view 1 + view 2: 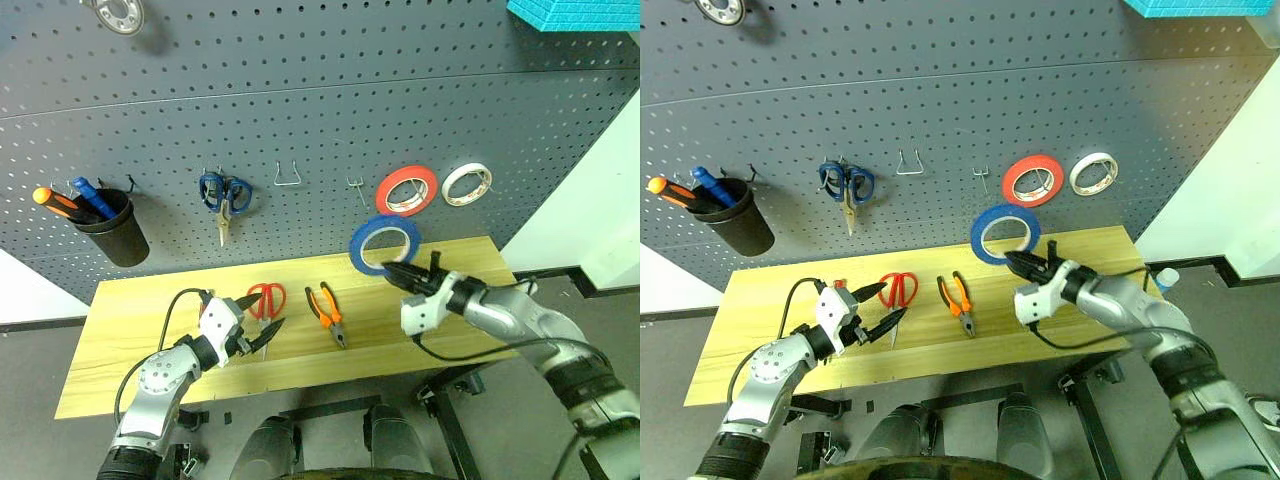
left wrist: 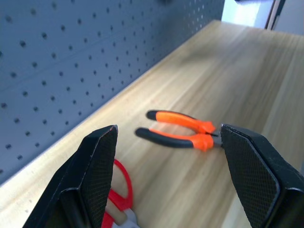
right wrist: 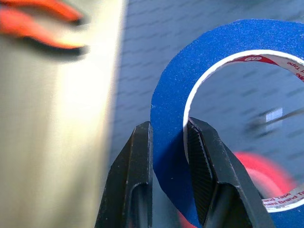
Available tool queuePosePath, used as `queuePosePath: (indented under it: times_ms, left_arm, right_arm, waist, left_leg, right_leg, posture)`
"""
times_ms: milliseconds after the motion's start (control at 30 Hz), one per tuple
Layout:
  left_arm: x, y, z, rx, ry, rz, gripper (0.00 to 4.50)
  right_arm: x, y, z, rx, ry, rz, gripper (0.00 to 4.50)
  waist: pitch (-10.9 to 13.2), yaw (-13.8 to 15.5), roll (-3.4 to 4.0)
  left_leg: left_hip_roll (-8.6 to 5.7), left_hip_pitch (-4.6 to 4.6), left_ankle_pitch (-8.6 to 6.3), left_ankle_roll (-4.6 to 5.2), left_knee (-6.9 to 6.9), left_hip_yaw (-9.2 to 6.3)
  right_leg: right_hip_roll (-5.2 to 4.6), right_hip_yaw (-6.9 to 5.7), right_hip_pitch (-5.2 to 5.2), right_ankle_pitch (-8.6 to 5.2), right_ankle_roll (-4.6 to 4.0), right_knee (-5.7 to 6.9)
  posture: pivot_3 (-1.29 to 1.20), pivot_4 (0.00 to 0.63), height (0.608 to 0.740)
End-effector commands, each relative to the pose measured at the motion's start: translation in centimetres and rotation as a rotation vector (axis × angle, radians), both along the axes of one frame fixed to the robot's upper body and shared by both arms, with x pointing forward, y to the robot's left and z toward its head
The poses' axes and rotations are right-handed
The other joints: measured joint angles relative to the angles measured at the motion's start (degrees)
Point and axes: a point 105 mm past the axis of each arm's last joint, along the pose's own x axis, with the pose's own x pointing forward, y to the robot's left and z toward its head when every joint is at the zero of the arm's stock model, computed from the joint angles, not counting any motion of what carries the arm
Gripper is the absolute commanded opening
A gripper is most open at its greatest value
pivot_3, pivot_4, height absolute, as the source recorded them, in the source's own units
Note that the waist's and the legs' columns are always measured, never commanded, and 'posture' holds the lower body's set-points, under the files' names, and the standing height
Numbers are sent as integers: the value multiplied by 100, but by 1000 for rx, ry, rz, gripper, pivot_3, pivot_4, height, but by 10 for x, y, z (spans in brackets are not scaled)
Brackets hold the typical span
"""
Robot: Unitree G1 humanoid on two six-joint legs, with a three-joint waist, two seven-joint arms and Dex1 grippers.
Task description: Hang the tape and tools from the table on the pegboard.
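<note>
Two pincers at work, blue tape lifted toward the pegboard

One blue tape roll (image 1: 384,244) is clamped in the right pincer (image 1: 398,271), its two black fingers (image 3: 134,180) shut on the ring's wall, one outside and one inside the pale core. The roll is held clear of the desk (image 1: 120,360), upright, in front of the pegboard (image 1: 300,90), just below the red tape roll (image 1: 406,190) that hangs there and a little to the robot's left of it. The white tape roll (image 1: 466,183) hangs just to the right of the red one. A bare metal hook (image 1: 357,189) sticks out of the pegboard just to the left of the red roll, above the blue tape.

On the desk, left of the blue tape, lie the orange-and-black pliers (image 1: 327,310); further left lie the red-handled scissors (image 1: 266,298), near the pliers but apart from them. The left pincer (image 1: 259,320) hovers low by the red scissors with its jaws wide and nothing between them; in the left wrist view the pliers (image 2: 183,132) lie beyond its fingers.

On the pegboard, well to the left of the blue tape, hang the blue-handled scissors (image 1: 224,196), and furthest left a black cup (image 1: 115,230) holds an orange-handled (image 1: 52,200) and a blue-handled screwdriver (image 1: 90,194)
</note>
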Motion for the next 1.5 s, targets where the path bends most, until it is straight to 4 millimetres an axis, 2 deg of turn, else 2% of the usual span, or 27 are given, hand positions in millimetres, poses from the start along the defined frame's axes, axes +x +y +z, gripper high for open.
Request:
queuePosePath:
  times_ms: [33,100,200,367,533,633,700,800,867,933,1100,1133,1167,1267,1400,1500]
  left_arm:
    - [8,-3,29,-53,-141,-9,3615]
    - [10,-8,42,-95,-196,-23,3615]
    - [13,-12,49,-124,-224,-27,3615]
    - [14,-21,51,-146,-225,-50,3615]
    - [12,-22,51,-147,-224,-56,3615]
    - [10,-20,50,-143,-221,-50,3615]
    - [10,-11,49,-132,-215,-22,3615]
    - [9,3,46,-110,-204,14,3615]
    - [7,19,40,-67,-186,50,3615]
    - [4,36,33,-8,-158,79,3615]
    - [-7,70,16,102,-88,123,3615]
    - [-10,78,13,125,-73,133,3615]
    - [-12,83,11,138,-64,142,3615]
    - [-15,95,10,151,-56,173,3615]
    - [-18,100,9,152,-48,178,3615]
    - [-23,92,5,143,-23,131,3615]
  right_arm:
    - [14,16,29,7,-97,46,668]
    - [24,21,35,-14,-95,45,668]
    - [33,24,36,-14,-58,39,668]
    - [46,20,23,-26,44,13,668]
    - [46,16,24,-28,49,24,2325]
    - [36,19,31,-23,-30,86,3355]
    - [19,21,24,-4,-14,146,3977]
    - [-4,22,8,-1,63,198,3977]
    - [-21,22,-13,-3,194,207,3977]
    - [-30,25,-27,58,343,162,3977]
    - [-29,38,-50,290,685,-35,3977]
    - [-26,41,-56,351,774,-102,4327]
    - [-26,44,-61,383,845,-143,4472]
    - [-24,57,-71,429,989,-239,4472]
    - [-14,74,-79,530,1115,-400,4472]
    - [-11,88,-89,552,1216,-526,4472]
  waist:
    - [-1,11,-1]
    - [-1,12,-1]
    - [-4,11,-5]
    - [-4,-12,-5]
    - [-3,-28,-4]
    - [-3,-17,-4]
    - [-5,-5,-6]
    - [-6,7,-8]
    - [-5,-9,-8]
    - [-4,-36,-6]
    - [-4,-169,-8]
    - [-5,-177,-9]
    - [-5,-178,-9]
    - [-3,-150,-5]
    - [-3,-139,-5]
    - [-2,-148,-3]
  left_leg:
    - [0,1,0,0,0,0]
    - [0,0,0,0,-1,-1]
    - [0,0,0,0,0,-1]
    - [0,0,0,0,-5,0]
    - [1,2,0,0,-5,0]
    - [1,2,1,0,-5,0]
    - [0,1,1,0,-5,-1]
    - [1,1,0,1,-7,-2]
    - [1,0,0,1,-6,-2]
    - [2,4,0,1,-5,-1]
    - [6,15,0,2,4,0]
    - [8,21,0,2,5,-1]
    - [9,23,0,2,5,-2]
    - [10,21,0,2,3,-6]
    - [8,3,0,1,3,-12]
    - [8,4,0,1,-1,-13]
  right_leg:
    - [0,0,1,0,-1,0]
    - [0,0,1,1,0,-1]
    - [0,-1,2,3,-1,-5]
    - [1,0,0,5,1,-6]
    - [3,0,-1,5,1,-2]
    - [3,0,-1,6,0,-1]
    - [3,1,-2,6,0,-3]
    - [4,0,-1,5,3,-3]
    - [4,0,0,5,3,-5]
    - [4,1,4,3,-1,-4]
    - [6,3,17,-5,-20,6]
    - [10,3,19,-4,-20,10]
    - [13,3,19,-4,-21,10]
    - [15,2,14,-4,-23,12]
    - [14,-2,-3,-3,-21,10]
    - [14,-2,-7,-2,-20,13]
  posture:
    - [-36,69,738]
    - [-37,68,738]
    - [-34,65,738]
    - [-33,64,738]
    - [-26,63,738]
    - [-26,66,738]
    - [-29,71,738]
    - [-41,78,738]
    - [-48,81,738]
    - [-56,84,738]
    - [-66,88,738]
    - [-66,88,738]
    - [-65,88,738]
    - [-65,88,738]
    - [-56,91,738]
    - [-50,92,738]
